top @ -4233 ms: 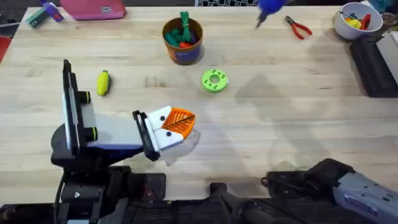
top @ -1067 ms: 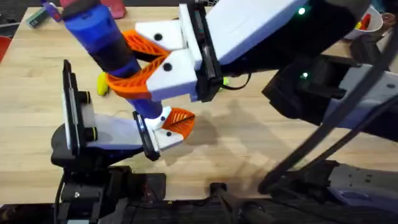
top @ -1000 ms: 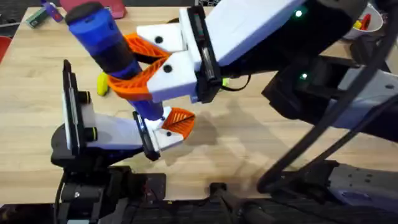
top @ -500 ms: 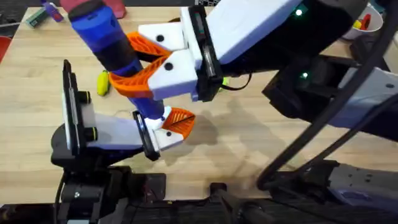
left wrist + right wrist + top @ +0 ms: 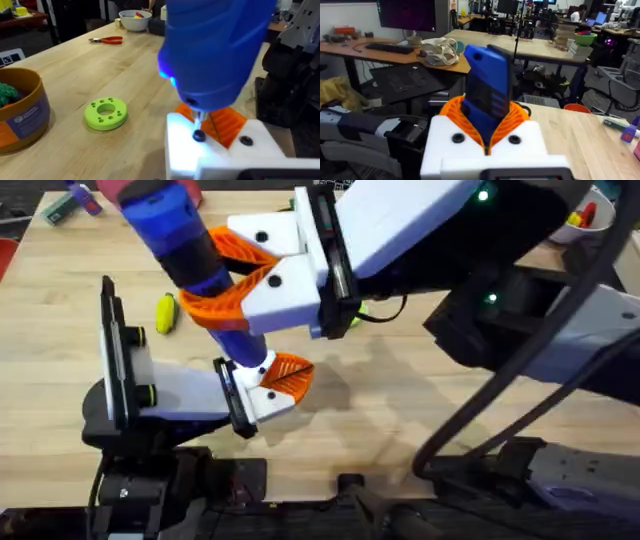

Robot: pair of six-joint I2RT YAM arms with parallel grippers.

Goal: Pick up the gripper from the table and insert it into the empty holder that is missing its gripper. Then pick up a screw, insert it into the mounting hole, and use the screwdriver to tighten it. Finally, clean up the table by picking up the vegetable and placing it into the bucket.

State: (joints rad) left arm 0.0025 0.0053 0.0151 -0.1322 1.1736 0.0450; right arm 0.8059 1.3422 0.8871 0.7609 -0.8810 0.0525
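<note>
Right gripper (image 5: 215,280) pinches one screwdriver (image 5: 185,250), tip on one screw (image 5: 198,135) in the holder (image 5: 220,155) — left gripper's (image 5: 265,385) claw state: closed.

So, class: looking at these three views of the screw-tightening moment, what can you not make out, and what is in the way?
1. Overhead: the bucket's place is covered by the right gripper and its arm.
2. Left wrist: the screwdriver blocks the table behind it; whether its tip sits in the screw is too small to tell.
3. Left wrist: the bucket is cut off by the edge.
</note>
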